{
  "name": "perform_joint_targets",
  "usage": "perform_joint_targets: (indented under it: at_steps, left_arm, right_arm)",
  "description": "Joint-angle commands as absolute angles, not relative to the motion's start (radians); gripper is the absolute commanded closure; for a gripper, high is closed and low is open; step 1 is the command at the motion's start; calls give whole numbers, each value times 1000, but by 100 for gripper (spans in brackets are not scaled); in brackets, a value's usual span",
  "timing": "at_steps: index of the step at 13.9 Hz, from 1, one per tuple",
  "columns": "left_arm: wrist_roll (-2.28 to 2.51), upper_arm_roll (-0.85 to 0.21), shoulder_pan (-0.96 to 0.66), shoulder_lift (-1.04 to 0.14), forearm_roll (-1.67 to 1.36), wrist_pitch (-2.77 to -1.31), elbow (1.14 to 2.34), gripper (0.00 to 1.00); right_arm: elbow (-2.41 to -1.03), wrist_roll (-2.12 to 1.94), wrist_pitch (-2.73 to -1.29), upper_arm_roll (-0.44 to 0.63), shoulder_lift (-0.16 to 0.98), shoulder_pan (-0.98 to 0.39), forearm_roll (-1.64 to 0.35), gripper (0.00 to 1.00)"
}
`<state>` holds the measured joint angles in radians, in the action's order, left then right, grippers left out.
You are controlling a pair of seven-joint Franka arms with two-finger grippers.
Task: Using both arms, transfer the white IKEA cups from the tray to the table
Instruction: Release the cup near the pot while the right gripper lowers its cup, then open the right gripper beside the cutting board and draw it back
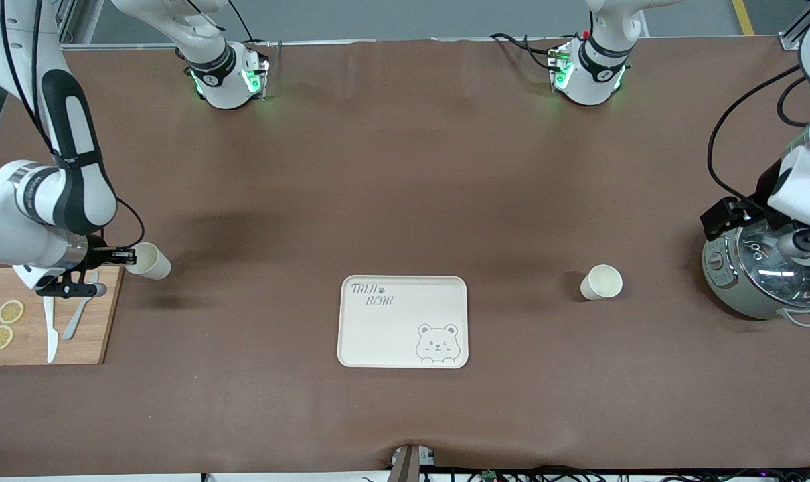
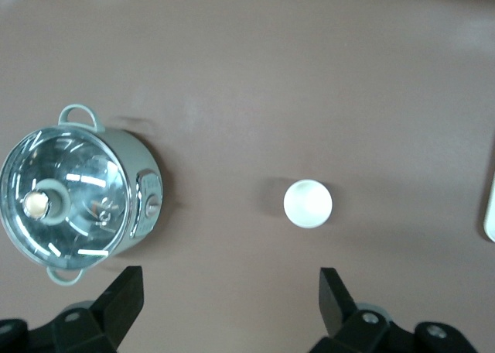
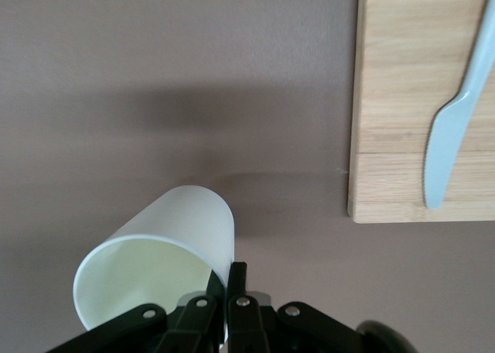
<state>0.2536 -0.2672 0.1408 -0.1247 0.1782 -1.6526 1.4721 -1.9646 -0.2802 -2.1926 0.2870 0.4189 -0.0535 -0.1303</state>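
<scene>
My right gripper (image 1: 127, 255) is shut on the rim wall of one white cup (image 1: 152, 261), one finger inside and one outside, as the right wrist view shows (image 3: 230, 274). This cup (image 3: 166, 248) is tilted, just beside the wooden board's edge. The second white cup (image 1: 602, 282) stands upright on the table between the bear tray (image 1: 402, 321) and the grey-green pot (image 1: 766, 284). My left gripper (image 2: 228, 279) is open and empty, high above the table by the pot. It looks down on that cup (image 2: 308, 203), well apart from it.
A wooden cutting board (image 1: 104, 314) at the right arm's end holds lemon slices (image 1: 10, 311), a white knife (image 3: 456, 113) and a second utensil. The lidded pot (image 2: 69, 194) stands at the left arm's end. The tray's edge shows in the left wrist view (image 2: 490, 214).
</scene>
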Motion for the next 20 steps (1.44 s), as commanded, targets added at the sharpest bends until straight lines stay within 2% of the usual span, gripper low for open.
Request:
perform_joint_targets:
  at_steps: [1, 8, 14, 15, 16, 17, 19, 20]
  left_arm:
    - [209, -122, 8, -28, 155, -1562, 1489, 0]
    - [74, -66, -3, 81, 64, -1513, 1561, 0]
    - [60, -71, 12, 86, 63, -1500, 1565, 0]
    - [60, -72, 12, 87, 63, -1493, 1566, 0]
    - [60, -74, 11, 86, 63, -1477, 1562, 0]
    - [60, -74, 12, 86, 61, -1476, 1560, 0]
    - [60, -77, 11, 86, 49, -1473, 1560, 0]
    - [60, -77, 11, 86, 25, -1473, 1560, 0]
  right_arm:
    - [-2023, -293, -2230, 275, 400, -32, -114, 100]
    - [-2029, -328, -2224, 270, 410, -18, -137, 100]
    - [-2036, -333, -2223, 267, 420, -25, -170, 100]
    - [-2034, -333, -2223, 267, 428, -23, -170, 81]
    - [-2034, -333, -2223, 267, 431, -23, -172, 44]
    - [-2033, -331, -2221, 267, 431, -25, -172, 28]
    - [-2028, -330, -2220, 267, 431, -25, -173, 14]
    - [-2025, -328, -2215, 267, 431, -23, -173, 14]
